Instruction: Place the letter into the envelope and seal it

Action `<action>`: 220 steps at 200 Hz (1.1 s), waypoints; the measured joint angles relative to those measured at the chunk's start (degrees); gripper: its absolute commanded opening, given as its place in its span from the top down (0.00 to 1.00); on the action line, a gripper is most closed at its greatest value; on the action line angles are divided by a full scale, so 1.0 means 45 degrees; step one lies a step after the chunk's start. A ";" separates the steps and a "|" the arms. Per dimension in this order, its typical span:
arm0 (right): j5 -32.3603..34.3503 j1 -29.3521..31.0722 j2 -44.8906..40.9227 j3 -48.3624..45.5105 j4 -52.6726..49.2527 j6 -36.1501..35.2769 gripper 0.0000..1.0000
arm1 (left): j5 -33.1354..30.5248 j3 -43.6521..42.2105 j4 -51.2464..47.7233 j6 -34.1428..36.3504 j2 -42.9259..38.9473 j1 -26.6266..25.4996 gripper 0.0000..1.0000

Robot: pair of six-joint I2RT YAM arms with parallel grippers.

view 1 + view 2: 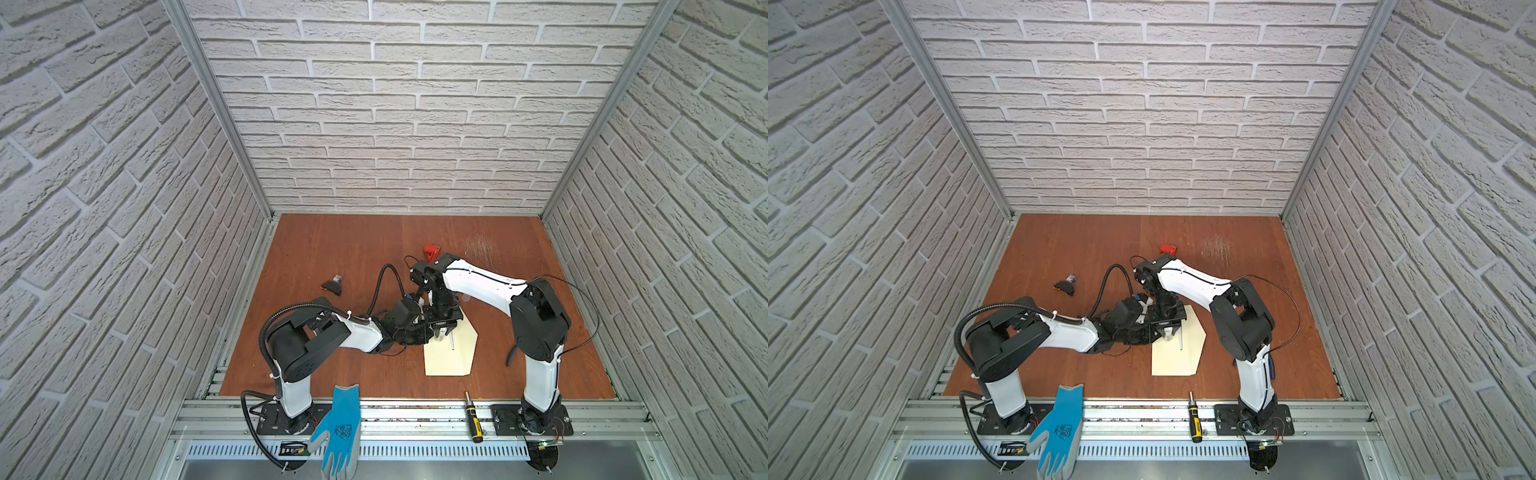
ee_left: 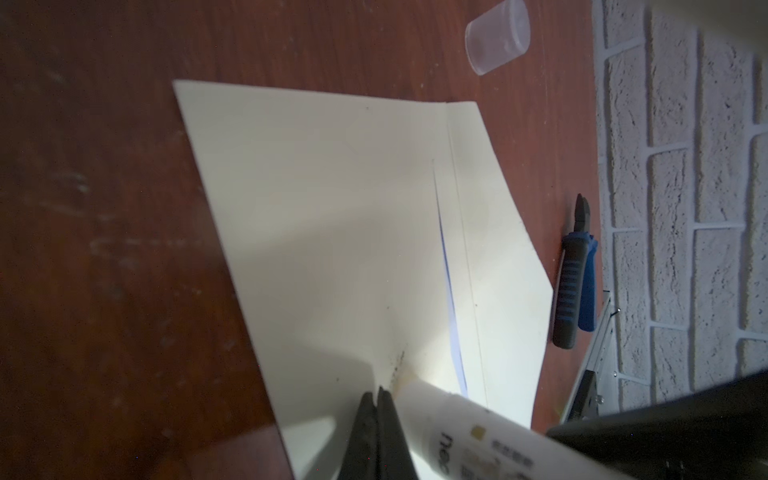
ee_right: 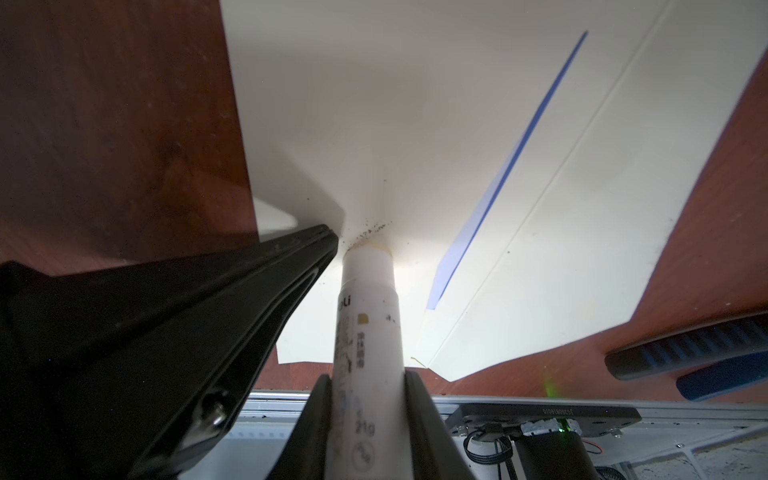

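– Lying near the worktop's (image 1: pixel 332 249) front edge, mid-width: the envelope (image 1: pixel 451 353), flap open?
– Yes. The letter (image 3: pixel 511 166) sits inside, blue edge showing. The right gripper (image 3: pixel 369 376) clamps the glue stick (image 3: pixel 370 291), tip on the envelope; the left gripper (image 2: pixel 378 395) is closed, empty, beside it.

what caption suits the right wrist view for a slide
Right claw holds the glue stick tip-down on the envelope, shut left claw alongside, the letter showing a blue edge at the pocket.

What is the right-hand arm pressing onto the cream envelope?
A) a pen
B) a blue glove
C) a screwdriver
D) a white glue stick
D: the right gripper is clamped on a white glue stick whose tip meets the envelope.
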 measured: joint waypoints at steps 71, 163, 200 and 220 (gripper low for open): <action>0.0374 0.0000 0.0029 -0.0034 -0.0379 0.0233 0.95 | -0.0083 0.0131 -0.0282 0.0044 -0.0010 0.0000 1.00; 0.1224 -0.0092 -0.0636 -0.0287 -0.0442 0.0282 0.95 | -0.0039 0.0209 -0.0262 0.0049 0.0058 0.0000 1.00; 0.1316 -0.0097 -0.1758 -0.0287 -0.0695 0.0287 0.95 | -0.0010 0.0345 -0.0189 0.0044 0.0204 0.0000 1.00; 0.1239 0.0015 -0.1987 -0.0282 -0.0792 0.0296 0.95 | 0.0015 0.0345 -0.0141 0.0044 0.0228 0.0000 1.00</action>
